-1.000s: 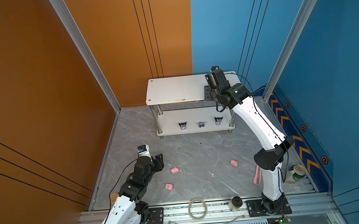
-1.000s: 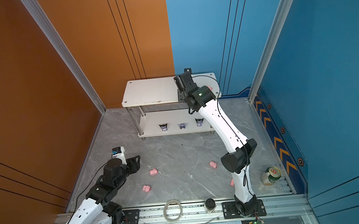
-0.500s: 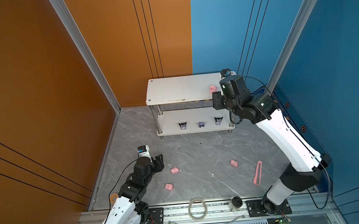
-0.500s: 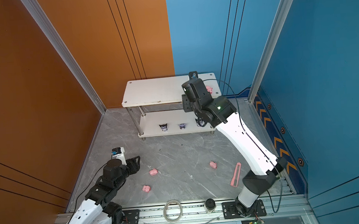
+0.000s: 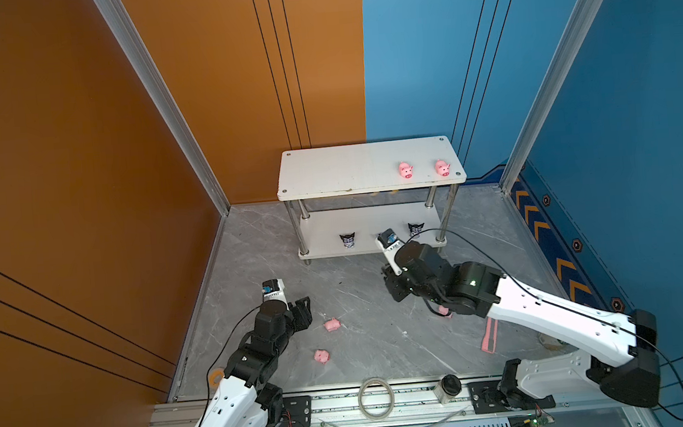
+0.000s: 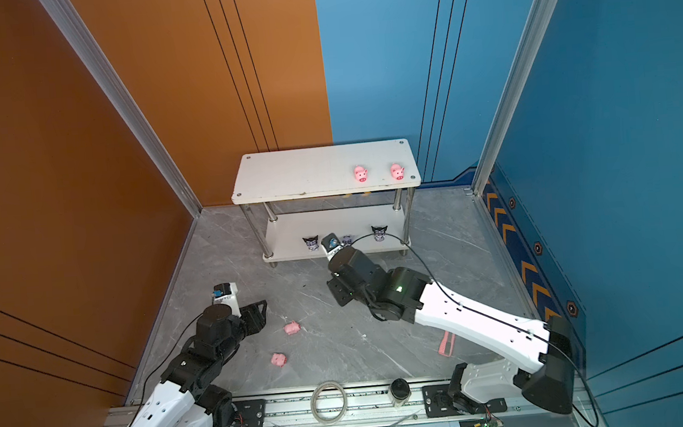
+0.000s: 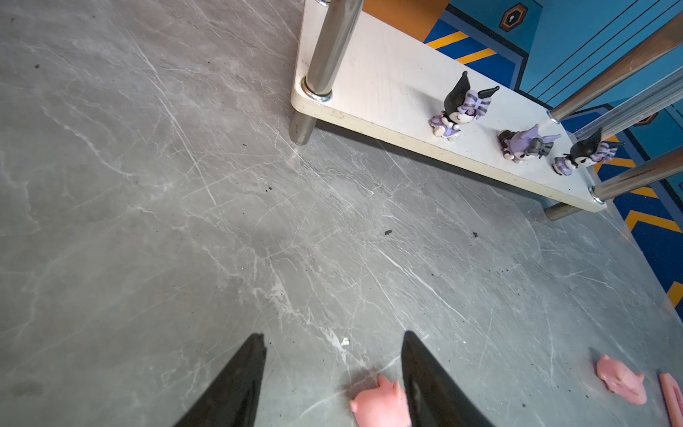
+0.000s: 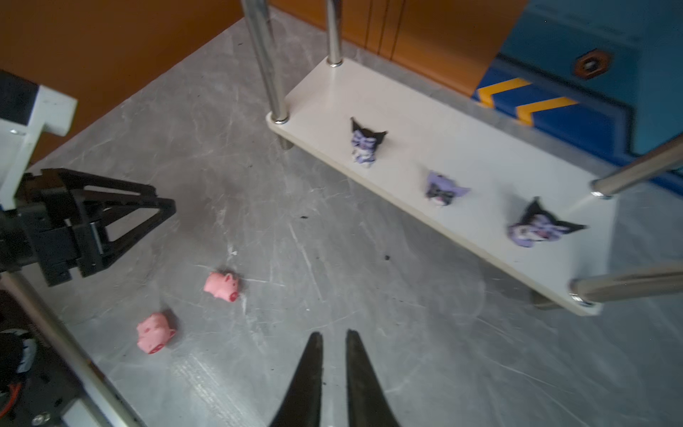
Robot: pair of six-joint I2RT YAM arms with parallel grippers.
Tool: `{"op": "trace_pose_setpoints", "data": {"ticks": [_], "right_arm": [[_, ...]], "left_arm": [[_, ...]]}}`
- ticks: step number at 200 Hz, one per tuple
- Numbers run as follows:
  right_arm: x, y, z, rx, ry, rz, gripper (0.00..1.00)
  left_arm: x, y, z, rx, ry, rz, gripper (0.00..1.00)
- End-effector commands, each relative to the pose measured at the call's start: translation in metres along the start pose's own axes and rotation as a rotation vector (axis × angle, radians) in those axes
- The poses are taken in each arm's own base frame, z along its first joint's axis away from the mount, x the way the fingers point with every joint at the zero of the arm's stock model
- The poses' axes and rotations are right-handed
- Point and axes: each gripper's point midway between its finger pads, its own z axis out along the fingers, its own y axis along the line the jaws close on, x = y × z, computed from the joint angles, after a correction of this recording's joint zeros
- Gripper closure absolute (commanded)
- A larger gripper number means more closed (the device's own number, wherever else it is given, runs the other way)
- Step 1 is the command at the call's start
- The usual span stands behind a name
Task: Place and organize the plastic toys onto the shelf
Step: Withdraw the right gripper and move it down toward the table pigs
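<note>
The white shelf [image 5: 328, 169] stands at the back. Two pink pigs [image 5: 405, 170] [image 5: 442, 167] sit on its top board. Three black-eared figures [image 7: 460, 107] [image 7: 525, 145] [image 7: 584, 153] line its lower board. Two more pigs [image 5: 332, 324] [image 5: 322, 355] lie on the floor, and a third [image 5: 444, 310] peeks from under my right arm. My left gripper [image 7: 332, 336] is open low over the floor, with a pig [image 7: 380, 405] just inside one finger. My right gripper [image 8: 334, 334] hovers before the shelf, empty, with a narrow gap between the jaws.
A flat pink strip [image 5: 490, 336] lies on the grey floor at the right. A tape ring [image 5: 376, 397] and a small black-capped jar [image 5: 448, 387] sit on the front rail. Orange walls close the left side and blue walls the right.
My right arm left the shelf's top board and swung down low in front of the shelf, and its jaws narrowed. Two pigs now show on the top board. The left arm stayed put.
</note>
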Motion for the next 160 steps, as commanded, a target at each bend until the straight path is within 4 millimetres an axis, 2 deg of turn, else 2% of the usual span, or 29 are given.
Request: {"op": "trace_pose_setpoints", "data": {"ticks": [1, 13, 30, 65, 102, 160], "right_arm": [[0.032, 0.057, 0.041, -0.155, 0.109, -0.024, 0.64], [0.049, 0.075, 0.061, -0.186, 0.174, -0.028, 0.56], [0.067, 0.1, 0.084, -0.267, 0.238, -0.006, 0.57], [0.092, 0.116, 0.116, -0.303, 0.314, -0.001, 0.89], [0.1, 0.122, 0.132, -0.306, 0.349, -0.042, 0.97], [0.097, 0.13, 0.156, -0.294, 0.357, -0.057, 0.98]], "left_arm": [[0.01, 0.0, 0.0, 0.01, 0.025, -0.022, 0.4], [0.015, 0.003, 0.001, 0.005, 0.031, -0.031, 0.4], [0.021, 0.007, 0.002, -0.001, 0.036, -0.038, 0.41], [0.025, 0.012, 0.001, -0.024, 0.044, -0.02, 0.43], [0.022, 0.012, 0.003, -0.032, 0.039, -0.002, 0.42], [0.014, 0.008, 0.01, -0.039, 0.04, 0.028, 0.42]]}}
